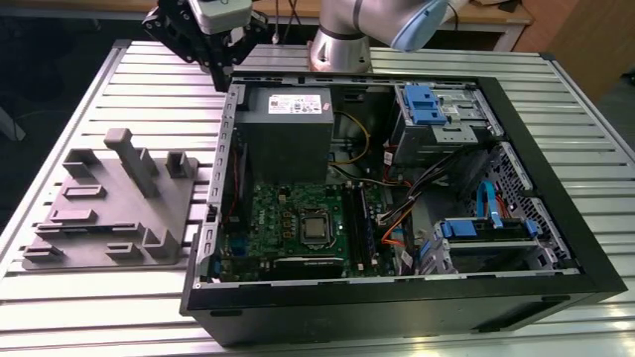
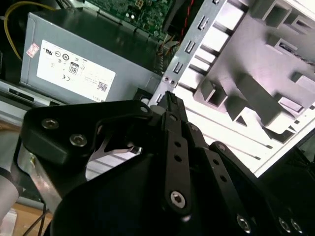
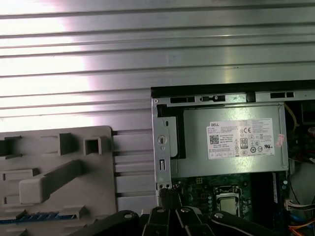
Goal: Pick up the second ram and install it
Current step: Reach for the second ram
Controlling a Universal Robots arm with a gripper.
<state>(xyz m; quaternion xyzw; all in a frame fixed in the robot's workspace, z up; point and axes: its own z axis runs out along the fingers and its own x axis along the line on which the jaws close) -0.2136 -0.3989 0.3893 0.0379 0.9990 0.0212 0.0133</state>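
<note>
While the hand (image 1: 220,78) hangs pressed together over the case's rim (image 1: 234,111) beside the power supply (image 1: 288,141), judgement: second ram needs a square, level grip.

White sticker (image 3: 241,139) w/ cert marks, on PSU (image 3: 197,158)

Table (image 1: 89,89): ribbed metal slats, bright and reflective. Holder (image 1: 100,223): moulded in smooth, matt grey plastic. Power supply (image 1: 288,149): cased in dull grey sheet metal, with a white paper label (image 1: 297,104) affixed. Gripper (image 2: 170,101): finished in matt black, fastened with shiny metal screws. Computer case (image 1: 397,305): coated black.
</note>
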